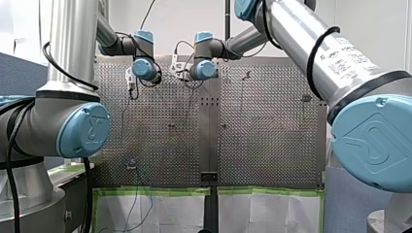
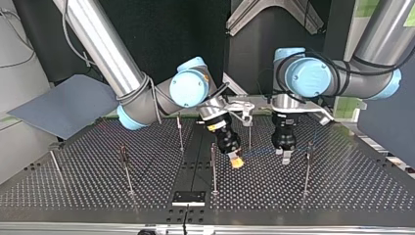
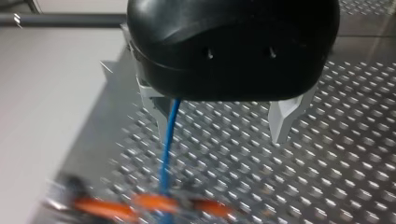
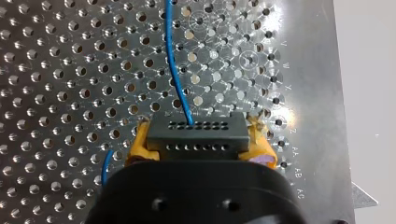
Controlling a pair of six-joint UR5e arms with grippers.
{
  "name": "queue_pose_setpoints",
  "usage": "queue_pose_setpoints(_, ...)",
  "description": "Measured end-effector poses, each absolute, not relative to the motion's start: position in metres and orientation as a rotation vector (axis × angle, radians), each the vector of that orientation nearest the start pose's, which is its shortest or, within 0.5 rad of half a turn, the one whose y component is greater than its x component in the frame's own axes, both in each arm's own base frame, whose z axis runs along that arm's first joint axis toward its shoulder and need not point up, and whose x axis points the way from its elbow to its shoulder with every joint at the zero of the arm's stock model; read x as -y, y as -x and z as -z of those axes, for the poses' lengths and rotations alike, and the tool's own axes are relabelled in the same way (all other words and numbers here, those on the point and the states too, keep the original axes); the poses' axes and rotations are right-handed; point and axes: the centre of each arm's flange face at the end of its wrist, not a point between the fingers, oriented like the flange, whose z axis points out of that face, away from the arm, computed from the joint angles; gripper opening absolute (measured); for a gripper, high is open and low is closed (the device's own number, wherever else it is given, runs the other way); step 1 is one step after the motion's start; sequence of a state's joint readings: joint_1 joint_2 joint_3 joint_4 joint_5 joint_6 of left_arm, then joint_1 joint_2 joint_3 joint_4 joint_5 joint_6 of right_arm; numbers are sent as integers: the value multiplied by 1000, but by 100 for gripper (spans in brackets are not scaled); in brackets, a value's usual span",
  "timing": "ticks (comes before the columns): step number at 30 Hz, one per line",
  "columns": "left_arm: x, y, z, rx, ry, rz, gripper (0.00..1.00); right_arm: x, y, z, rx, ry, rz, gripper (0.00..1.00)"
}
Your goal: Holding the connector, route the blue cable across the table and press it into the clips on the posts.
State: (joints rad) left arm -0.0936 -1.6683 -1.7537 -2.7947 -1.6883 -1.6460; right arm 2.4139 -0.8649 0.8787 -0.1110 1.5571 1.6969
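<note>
In the right wrist view a black connector [image 4: 196, 134] with rows of small holes sits clamped between the yellow pads [image 4: 140, 145] of my right gripper [image 4: 200, 142]. The blue cable [image 4: 175, 70] leaves the connector and runs ahead over the perforated plate. In the left wrist view my left gripper [image 3: 222, 130] is open, with the blue cable [image 3: 167, 144] passing just inside one metal finger [image 3: 156, 112]. In the top view my right gripper [image 2: 237, 161] and my left gripper [image 2: 285, 155] hang close together over the table, with the thin cable [image 2: 259, 152] stretched between them.
Several thin posts stand on the perforated table [image 2: 342, 191], among them one [image 2: 213, 166] just beside my right gripper, one [image 2: 307, 166] near my left gripper and one [image 2: 126, 169] further along. A black plate [image 2: 188, 197] lies at the table's near edge.
</note>
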Motion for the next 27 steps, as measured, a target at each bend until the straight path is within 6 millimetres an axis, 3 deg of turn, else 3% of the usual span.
queue_pose_setpoints(1,170,-512,-379,-1513,85,42,91,416,-669,-391,-1002,2247,2594,0)
queue_pose_setpoints(3,169,-516,-370,-1528,91,35,72,416,-670,-391,-1002,2247,2593,0)
queue_pose_setpoints(4,169,-517,-366,-1535,94,32,72,416,-670,-390,-1002,2248,2593,0)
queue_pose_setpoints(6,169,-519,-362,-1541,97,30,51,416,-670,-390,-1002,2248,2592,0)
queue_pose_setpoints(7,169,-520,-360,-1542,98,29,51,416,-670,-390,-1003,2249,2591,0)
queue_pose_setpoints(9,169,-521,-359,-1541,100,31,31,416,-670,-390,-1003,2250,2591,0)
queue_pose_setpoints(10,169,-521,-359,-1539,102,32,31,416,-670,-390,-1004,2250,2590,0)
queue_pose_setpoints(11,169,-521,-359,-1538,104,34,23,416,-670,-389,-1004,2250,2589,0)
queue_pose_setpoints(12,169,-521,-359,-1535,107,37,8,416,-670,-389,-1004,2251,2589,0)
queue_pose_setpoints(13,169,-522,-360,-1533,111,41,8,416,-669,-389,-1004,2251,2588,0)
queue_pose_setpoints(14,169,-522,-360,-1531,114,44,2,416,-669,-389,-1004,2252,2587,0)
queue_pose_setpoints(27,165,-520,-359,-1541,165,65,2,416,-668,-387,-1014,2268,2565,0)
